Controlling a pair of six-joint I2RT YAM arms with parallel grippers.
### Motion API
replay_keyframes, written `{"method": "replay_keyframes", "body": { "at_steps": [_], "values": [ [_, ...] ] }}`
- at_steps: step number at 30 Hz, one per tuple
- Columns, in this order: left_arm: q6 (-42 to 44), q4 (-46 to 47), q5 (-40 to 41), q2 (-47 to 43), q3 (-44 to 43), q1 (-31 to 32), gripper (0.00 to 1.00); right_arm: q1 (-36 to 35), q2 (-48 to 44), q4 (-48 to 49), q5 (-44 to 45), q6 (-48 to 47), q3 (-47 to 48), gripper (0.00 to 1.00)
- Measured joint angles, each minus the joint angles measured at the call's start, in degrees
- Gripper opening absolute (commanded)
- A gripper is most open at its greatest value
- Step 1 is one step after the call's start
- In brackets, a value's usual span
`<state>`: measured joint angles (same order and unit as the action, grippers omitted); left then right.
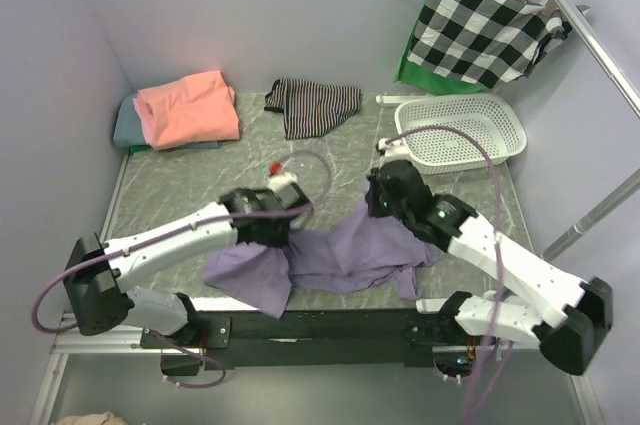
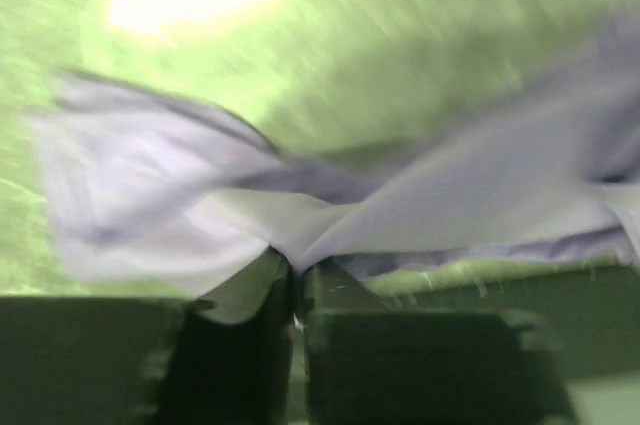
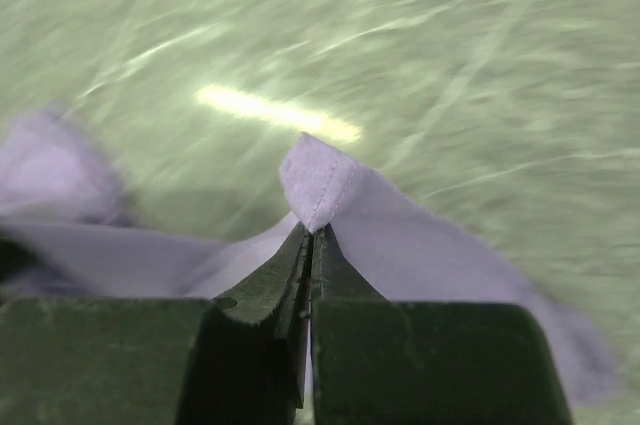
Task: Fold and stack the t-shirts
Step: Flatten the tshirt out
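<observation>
Top view: the lavender t-shirt spans between both arms at the near edge of the table. The salmon-pink t-shirt lies on the grey-teal t-shirt at far left.
Left wrist view: the left gripper is clamped on bunched lavender fabric.
Right wrist view: the right gripper is pinched on a hemmed corner.

Three t-shirts; striped cloth, checked cloth, basket: one each

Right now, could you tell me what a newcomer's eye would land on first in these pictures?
The crumpled lavender-purple cotton t-shirt, front and centre, pinched by the left end effector and the right end effector, both shut on its fabric. Next, the folded salmon-pink t-shirt in the far left corner and the black-and-white checked cloth hanging far right.
</observation>
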<state>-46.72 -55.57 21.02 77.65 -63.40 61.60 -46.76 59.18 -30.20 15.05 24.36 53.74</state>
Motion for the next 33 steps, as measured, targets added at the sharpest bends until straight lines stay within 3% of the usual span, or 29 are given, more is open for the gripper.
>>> {"method": "replay_keyframes", "body": {
  "at_steps": [4,7,13,15,16,18,19,20,22,24,29,33],
  "values": [
    [6.01,1.40,1.05,1.07,-1.77,-13.31,0.22,8.15,8.13,3.78,0.90,-2.84,0.96,0.00],
    [10.84,1.73,2.25,7.37,-8.04,-21.55,0.21,11.89,15.54,6.27,1.25,-4.35,4.42,0.00],
    [18.47,5.20,2.67,23.85,-24.90,-30.25,0.10,17.29,33.05,12.63,1.46,-6.23,19.74,0.00],
    [20.33,5.95,2.32,28.28,-30.16,-32.57,0.16,18.78,39.45,14.97,2.62,-6.54,25.59,0.00],
    [21.11,5.92,2.25,30.32,-32.72,-33.75,0.30,19.39,42.12,15.74,3.17,-6.67,27.85,0.01],
    [22.45,5.97,2.21,33.27,-36.61,-35.54,0.45,20.61,47.91,16.04,4.31,-6.80,33.27,0.23],
    [22.99,6.16,2.14,33.92,-37.46,-36.39,0.51,21.24,51.01,15.69,4.59,-6.80,36.61,0.45],
    [23.56,6.23,1.97,34.01,-37.38,-36.92,0.60,21.97,54.58,15.56,4.85,-6.84,40.33,0.49],
    [24.00,6.91,1.20,32.76,-35.17,-37.53,0.68,23.04,60.33,14.60,5.33,-6.93,46.64,0.60],
    [24.24,8.52,-1.55,29.16,-29.24,-37.48,0.71,23.74,62.62,13.94,4.96,-7.08,48.46,0.63],
    [23.45,9.35,-13.38,12.39,-10.45,-36.26,0.72,24.04,53.86,15.08,-2.99,-6.54,33.77,0.65],
    [22.12,9.46,-20.70,2.12,-3.02,-32.76,0.71,21.27,43.87,13.38,-9.81,-5.79,25.11,0.66]
  ]
}}
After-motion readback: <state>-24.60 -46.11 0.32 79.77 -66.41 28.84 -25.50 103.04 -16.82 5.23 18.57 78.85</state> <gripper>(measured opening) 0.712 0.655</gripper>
